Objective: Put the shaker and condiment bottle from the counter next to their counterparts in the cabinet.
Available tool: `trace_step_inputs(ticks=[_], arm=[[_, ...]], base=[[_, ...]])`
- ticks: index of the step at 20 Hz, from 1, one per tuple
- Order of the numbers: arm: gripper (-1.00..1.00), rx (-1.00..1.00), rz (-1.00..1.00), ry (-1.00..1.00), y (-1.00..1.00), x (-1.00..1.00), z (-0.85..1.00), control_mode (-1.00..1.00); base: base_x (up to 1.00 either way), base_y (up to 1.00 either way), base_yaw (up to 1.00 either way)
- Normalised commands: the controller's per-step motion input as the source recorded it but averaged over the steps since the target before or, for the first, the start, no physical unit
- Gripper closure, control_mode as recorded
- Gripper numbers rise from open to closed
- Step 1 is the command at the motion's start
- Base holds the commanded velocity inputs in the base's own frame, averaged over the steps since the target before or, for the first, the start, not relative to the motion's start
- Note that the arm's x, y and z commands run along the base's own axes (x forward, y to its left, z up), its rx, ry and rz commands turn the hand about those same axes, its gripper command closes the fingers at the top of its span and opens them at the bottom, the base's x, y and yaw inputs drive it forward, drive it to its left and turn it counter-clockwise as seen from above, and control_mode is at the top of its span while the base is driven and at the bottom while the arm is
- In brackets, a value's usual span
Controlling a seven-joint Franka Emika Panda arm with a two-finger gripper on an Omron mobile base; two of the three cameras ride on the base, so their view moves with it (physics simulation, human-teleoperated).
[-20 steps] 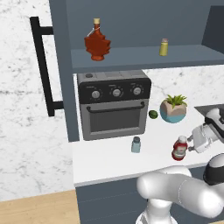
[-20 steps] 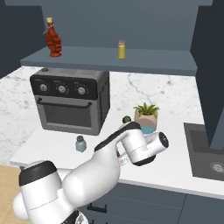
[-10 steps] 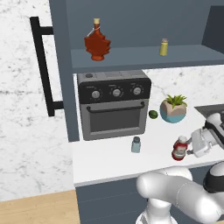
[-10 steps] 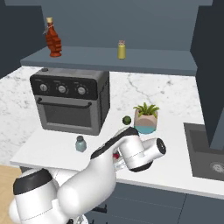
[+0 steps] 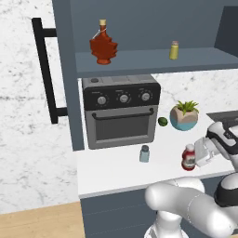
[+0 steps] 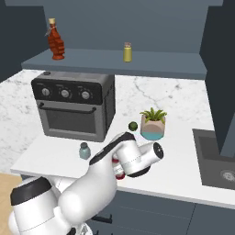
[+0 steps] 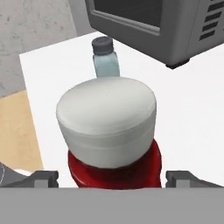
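The red condiment bottle [image 5: 188, 158] with its white cap [image 7: 107, 118] stands upright on the white counter [image 5: 116, 167] near the front edge. My gripper [image 5: 199, 155] is open and low over it; in the hand view the gripper [image 7: 111, 177] has one fingertip on each side of the bottle's red body. The pale blue-grey shaker [image 5: 144, 153] [image 7: 105, 59] stands just left of the bottle, in front of the oven. Up in the cabinet, on the shelf [image 5: 139, 62], are the maple-leaf bottle [image 5: 103, 44] and the yellow shaker [image 5: 174, 50].
A black toaster oven [image 5: 121, 111] sits at the back of the counter under the shelf. A potted plant [image 5: 184, 116] and a lime [image 5: 162, 122] stand right of it. The cabinet door with its black bar handle [image 5: 46, 69] hangs open at left. A sink [image 6: 215, 156] lies to the right.
My hand has come down and leftward toward the red bottle until its fingers stand around it. The bottle has been nudged and turned slightly; the shaker has stayed in place.
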Motion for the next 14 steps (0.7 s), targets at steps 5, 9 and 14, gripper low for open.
trace_step_inputs(ticks=[5,9,14], arm=[[1.00,0.03,0.00,0.09,0.11,0.18,-0.20,-1.00],[1.00,0.06,-0.09,-0.09,0.00,0.04,0.37,-1.00],[1.00,0.00,-0.16,-0.17,0.30,0.04,0.99,-1.00]], base=[[0.00,0.00,0.00],[0.00,0.00,0.00],[0.00,0.00,0.00]])
